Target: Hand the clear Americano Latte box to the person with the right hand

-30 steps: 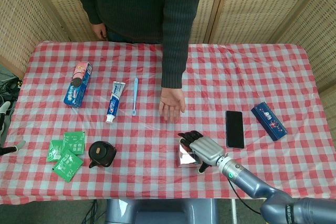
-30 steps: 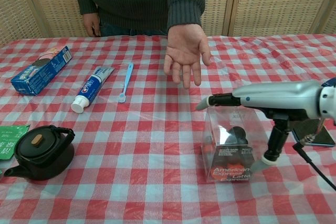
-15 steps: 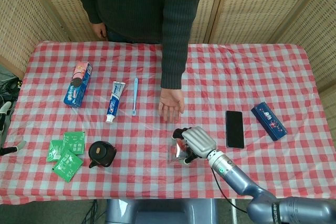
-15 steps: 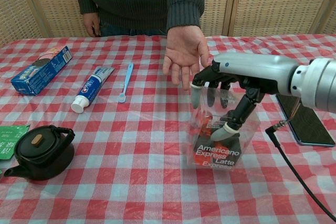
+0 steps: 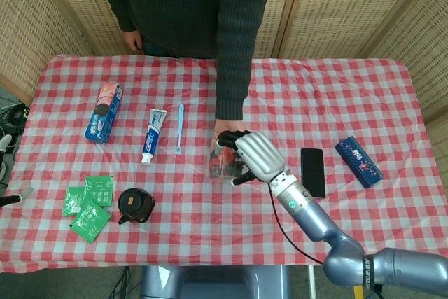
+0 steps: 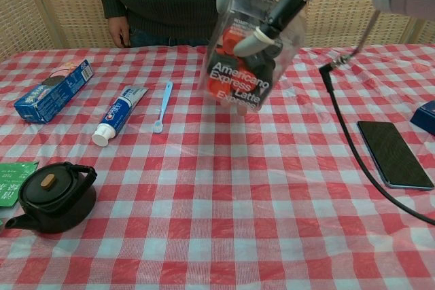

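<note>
The right hand point(image 5: 255, 157) grips the box point(image 6: 246, 45), its fingers wrapped over the top and the thumb pressed against the clear front wall. The box is off the table, tilted, at upper centre of the chest view and at centre of the head view.

A second ago the box stood on the cloth at lower centre, with the hand just closing around it. Half a second ago it was tipped and barely clear of the table. Now it has risen and travelled toward the top of the frame, so that in the head view it covers the spot where the person's open palm showed. The palm itself is hidden behind the box and the hand; only the sleeve point(image 5: 232, 61), the wrist and the back part of the hand above it can be seen. Whether box and palm touch cannot be told.

So the lift and carry look done, and the task seems to be at the handover: the remaining step is likely to settle the box in the palm and let go.

The left hand's fingertips show at the left edge of the head view.

Elsewhere lie a teapot point(image 6: 51, 196), toothpaste point(image 6: 118, 115), a toothbrush point(image 6: 163, 104), a blue carton point(image 6: 54, 90) and a phone point(image 6: 394, 153).
</note>
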{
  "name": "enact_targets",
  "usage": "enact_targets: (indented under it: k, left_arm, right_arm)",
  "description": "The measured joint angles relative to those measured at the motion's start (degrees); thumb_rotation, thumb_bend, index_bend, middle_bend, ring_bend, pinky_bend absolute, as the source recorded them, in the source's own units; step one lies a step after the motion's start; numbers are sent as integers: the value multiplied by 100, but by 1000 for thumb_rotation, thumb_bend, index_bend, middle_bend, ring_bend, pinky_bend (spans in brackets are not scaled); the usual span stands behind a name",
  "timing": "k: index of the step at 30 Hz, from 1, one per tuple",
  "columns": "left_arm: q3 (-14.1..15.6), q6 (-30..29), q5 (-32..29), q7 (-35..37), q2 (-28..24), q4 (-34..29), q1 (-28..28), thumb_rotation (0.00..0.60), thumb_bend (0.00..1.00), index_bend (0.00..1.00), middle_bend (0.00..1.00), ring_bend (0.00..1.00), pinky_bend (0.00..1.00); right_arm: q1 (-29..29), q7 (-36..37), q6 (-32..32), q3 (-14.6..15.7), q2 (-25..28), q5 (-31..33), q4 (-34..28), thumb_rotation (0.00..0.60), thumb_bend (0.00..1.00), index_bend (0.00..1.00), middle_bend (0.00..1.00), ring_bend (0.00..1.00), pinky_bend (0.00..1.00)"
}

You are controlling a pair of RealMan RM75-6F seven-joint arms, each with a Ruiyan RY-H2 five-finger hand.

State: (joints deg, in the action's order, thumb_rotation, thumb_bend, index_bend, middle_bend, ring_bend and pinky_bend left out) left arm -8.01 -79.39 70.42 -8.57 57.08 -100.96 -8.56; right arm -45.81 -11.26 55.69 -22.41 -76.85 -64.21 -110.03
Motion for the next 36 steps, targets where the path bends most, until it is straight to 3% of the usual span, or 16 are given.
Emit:
enact_targets:
  k: [8,11,12,15,16,17,28,36]
  left_arm:
    - [-19,8,-52,96,-34,26,5,600,0,0,0,0,0]
    - [-25,14,-61,138,-47,41,6,600,0,0,0,0,0]
    - [-26,15,-61,152,-52,45,7,600,0,0,0,0,0]
    - [-24,21,-56,198,-66,58,11,600,0,0,0,0,0]
    - [-22,27,-53,216,-71,62,11,600,0,0,0,0,0]
    - [-20,30,-50,224,-74,63,11,600,0,0,0,0,0]
    - [10,14,10,230,-84,33,12,600,0,0,0,0,0]
    - [70,-84,229,290,-104,-17,51,600,0,0,0,0,0]
  right_arm:
    - [-611,-501,174,-220,-688,751,692,600,374,570,654,648,558]
    - [-694,-639,253,-186,-851,869,912,600,287,482,566,607,513]
    - [-705,-664,281,-166,-888,883,971,600,211,384,471,532,430]
    - [-717,-704,387,-61,-984,856,1127,600,20,71,103,146,90]
    - [-713,-701,394,-23,-989,830,1140,600,0,16,26,48,24]
    - [-710,-700,372,19,-975,817,1136,600,0,1,4,15,5]
    - [-574,-773,411,-54,-183,891,456,600,0,0,0,0,0]
    - [258,-503,660,107,1352,374,-403,600,0,0,0,0,0]
